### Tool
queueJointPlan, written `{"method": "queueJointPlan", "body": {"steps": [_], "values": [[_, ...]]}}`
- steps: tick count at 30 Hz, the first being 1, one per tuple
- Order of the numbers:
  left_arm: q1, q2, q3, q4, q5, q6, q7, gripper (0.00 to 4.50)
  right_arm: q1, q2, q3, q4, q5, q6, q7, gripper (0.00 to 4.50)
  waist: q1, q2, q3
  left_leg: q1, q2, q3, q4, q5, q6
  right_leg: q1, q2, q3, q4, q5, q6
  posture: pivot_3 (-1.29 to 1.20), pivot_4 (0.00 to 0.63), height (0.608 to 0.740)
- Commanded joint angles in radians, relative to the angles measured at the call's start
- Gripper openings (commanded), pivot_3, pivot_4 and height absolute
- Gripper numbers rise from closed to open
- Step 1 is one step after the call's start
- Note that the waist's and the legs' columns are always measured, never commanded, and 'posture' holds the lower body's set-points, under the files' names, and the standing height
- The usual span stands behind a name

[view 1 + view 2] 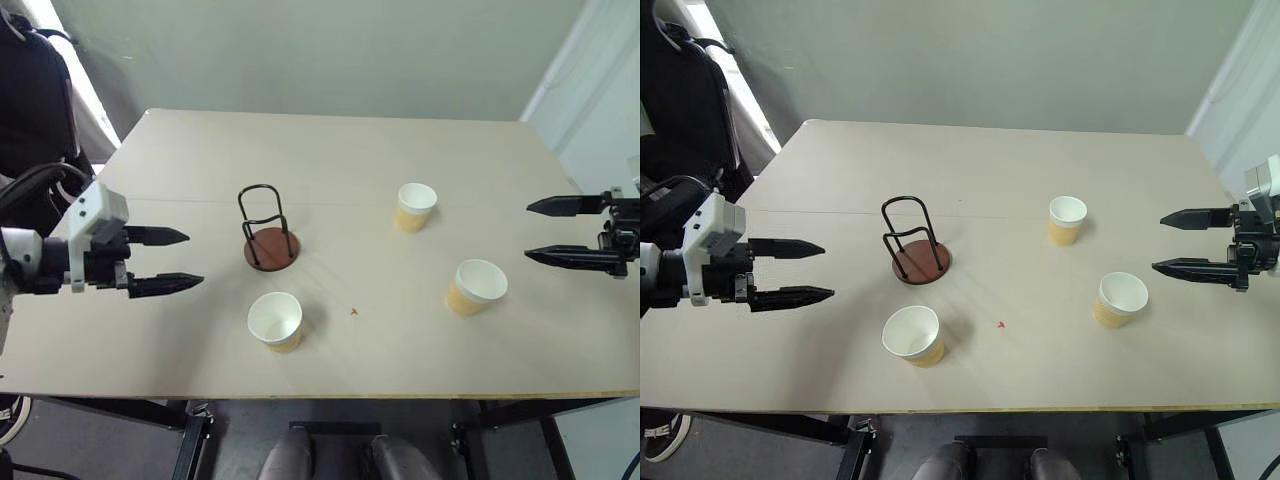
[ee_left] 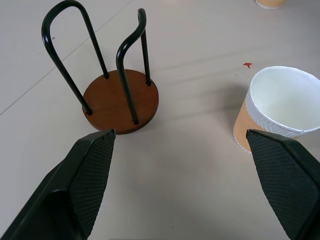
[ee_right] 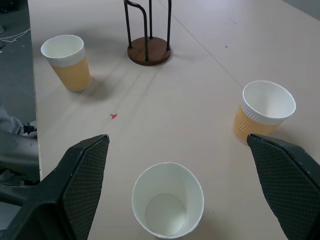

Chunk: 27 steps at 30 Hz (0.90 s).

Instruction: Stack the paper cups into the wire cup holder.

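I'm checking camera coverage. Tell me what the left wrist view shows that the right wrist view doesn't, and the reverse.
Left wrist view alone: the left gripper, its fingers spread wide.

Right wrist view alone: the right gripper, fingers open, the cup just ahead of it and the table's near edge.

Both: the wire cup holder, empty, the cup nearest it, the red speck and the farthest cup, all but its base cut off in the left wrist view.

Bare table (image 1: 330, 160) surrounds the wire cup holder (image 1: 268, 232); three well-spaced paper cups (image 1: 275, 320) leave wide gaps.
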State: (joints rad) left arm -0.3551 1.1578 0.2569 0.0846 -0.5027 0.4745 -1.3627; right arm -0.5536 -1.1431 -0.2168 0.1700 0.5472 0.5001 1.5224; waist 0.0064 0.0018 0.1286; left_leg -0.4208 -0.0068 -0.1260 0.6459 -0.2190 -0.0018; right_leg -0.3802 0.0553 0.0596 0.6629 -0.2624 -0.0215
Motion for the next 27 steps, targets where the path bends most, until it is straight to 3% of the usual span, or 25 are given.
{"method": "queueJointPlan", "body": {"steps": [1,6,15,27], "values": [[-0.036,-0.001,0.001,0.009,0.017,-0.026,0.015,4.49,0.001,-0.024,-0.041,-0.025,0.019,0.0,0.004,4.5,0.0,0.0,0.0,0.0,0.0,0.0,0.0,0.0,0.0,0.0,0.0,0.0,0.0,0.0,0.0,0.0,0.15,0.74],[-0.091,-0.032,-0.036,0.04,0.056,-0.037,0.061,4.49,0.009,-0.022,-0.045,-0.029,0.021,0.0,-0.001,4.5,0.001,0.0,0.0,0.0,0.0,0.0,0.0,0.0,0.0,0.0,0.0,0.0,0.0,0.0,0.0,0.0,0.15,0.74],[-0.298,-0.186,-0.174,0.133,0.184,-0.079,0.214,4.49,0.048,-0.038,-0.086,-0.084,0.067,0.018,0.021,4.5,0.007,0.0,0.0,-0.001,0.0,0.0,0.0,0.0,0.001,0.0,0.0,0.0,-0.001,0.0,0.001,0.0,0.15,0.74],[-0.399,-0.253,-0.251,0.231,0.236,-0.105,0.174,4.49,0.128,-0.048,-0.158,-0.136,0.083,0.04,-0.016,4.5,0.008,0.0,0.0,-0.001,-0.001,0.001,0.001,0.001,0.001,0.001,0.0,0.001,-0.002,-0.002,0.004,0.0,0.15,0.74]]}}
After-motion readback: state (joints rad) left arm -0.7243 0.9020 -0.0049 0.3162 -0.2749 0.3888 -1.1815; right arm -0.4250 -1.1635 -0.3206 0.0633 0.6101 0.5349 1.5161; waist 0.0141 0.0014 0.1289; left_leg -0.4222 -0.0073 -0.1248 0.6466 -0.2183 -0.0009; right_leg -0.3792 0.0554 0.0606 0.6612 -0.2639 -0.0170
